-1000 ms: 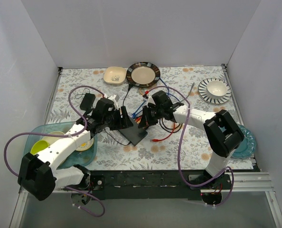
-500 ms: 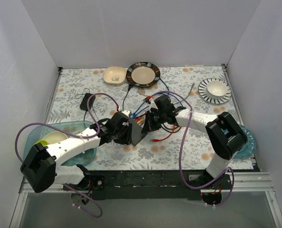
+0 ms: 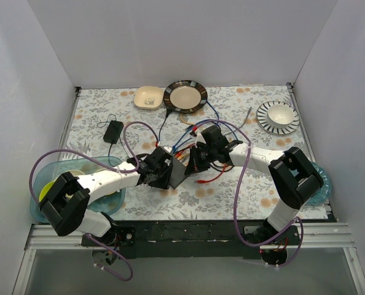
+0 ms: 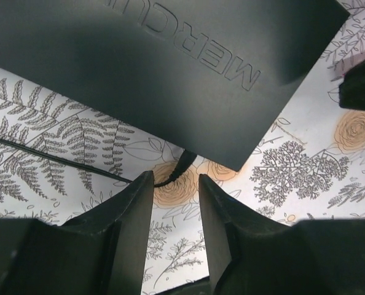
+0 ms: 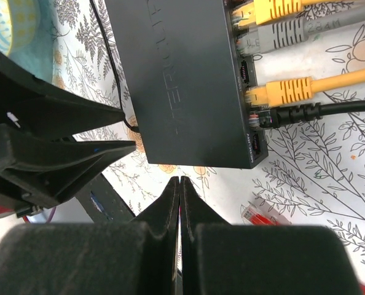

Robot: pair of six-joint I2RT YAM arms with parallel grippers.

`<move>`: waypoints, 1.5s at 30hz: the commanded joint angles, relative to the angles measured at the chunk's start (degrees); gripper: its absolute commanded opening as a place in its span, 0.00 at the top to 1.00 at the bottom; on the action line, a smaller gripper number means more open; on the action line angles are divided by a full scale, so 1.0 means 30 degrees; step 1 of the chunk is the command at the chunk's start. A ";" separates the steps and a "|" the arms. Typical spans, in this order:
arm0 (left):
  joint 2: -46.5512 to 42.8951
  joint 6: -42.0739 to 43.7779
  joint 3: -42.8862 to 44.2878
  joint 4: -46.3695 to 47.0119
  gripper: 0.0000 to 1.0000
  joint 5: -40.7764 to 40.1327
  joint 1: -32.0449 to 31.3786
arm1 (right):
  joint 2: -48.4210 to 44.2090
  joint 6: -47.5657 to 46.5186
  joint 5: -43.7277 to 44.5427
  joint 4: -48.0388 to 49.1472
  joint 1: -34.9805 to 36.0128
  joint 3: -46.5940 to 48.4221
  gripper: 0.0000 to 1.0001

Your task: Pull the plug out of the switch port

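switch: middle of surface, between both claws, maybe tipped up | yellow plug: in its socket | left claw: narrow gap, empty | right claw: pressed closed, empty

The switch top reads "MERCU" (rest cut off).

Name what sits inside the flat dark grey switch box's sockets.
Two yellow cable plugs, a grey plug, two black plugs; two sockets look empty. Sockets past the picture's edge are unseen.

One switch, two yellow plugs, one grey plug, two black plugs
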 commanded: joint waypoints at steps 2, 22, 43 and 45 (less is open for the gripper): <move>0.0597 0.0529 0.0337 0.1013 0.64 -0.0648 -0.0010 | -0.0778 0.0065 -0.0075 0.0528 0.0037 -0.0338 0.99; 0.2472 0.0296 0.1010 0.3561 0.82 0.2133 -0.0069 | -0.2476 -0.0462 0.1418 -0.0730 0.0008 -0.0955 0.99; 0.3235 -0.0818 0.1598 0.3064 1.00 0.1667 -0.0626 | -0.1890 0.0429 0.1937 0.2206 0.0298 -0.1602 0.98; 0.3264 -0.0818 0.1597 0.3006 1.00 0.1812 -0.0626 | -0.2154 -0.0691 0.3200 0.1238 0.0738 -0.1424 0.84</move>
